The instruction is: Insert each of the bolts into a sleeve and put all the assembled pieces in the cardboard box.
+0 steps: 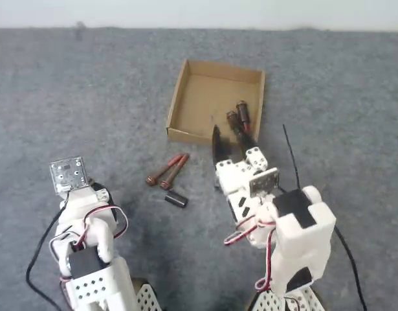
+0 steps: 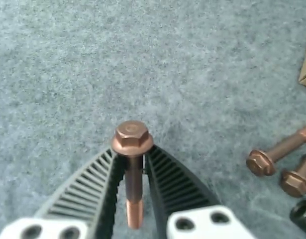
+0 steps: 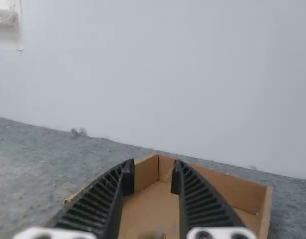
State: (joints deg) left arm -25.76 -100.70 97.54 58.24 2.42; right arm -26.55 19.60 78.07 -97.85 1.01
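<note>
My left gripper [image 2: 133,150] is shut on a copper bolt [image 2: 133,172], head out past the fingertips, above the grey carpet. Two more copper bolts [image 1: 167,170] lie side by side on the carpet in front of the cardboard box [image 1: 186,97], also seen as bolts [image 2: 277,155] in the left wrist view. A black sleeve [image 1: 176,199] lies just nearer than them. Two bolt-and-sleeve pieces [image 1: 239,116] rest inside the box near its right wall. My right gripper [image 3: 152,177] stands open and empty at the box's [image 3: 232,189] near edge, with its fingers [image 1: 216,144] over the rim.
Grey carpet [image 1: 88,97] covers the table, with open room left of the box and at the far right. A white wall [image 3: 153,74] stands behind the table. A black cable [image 1: 290,155] rises beside the right arm.
</note>
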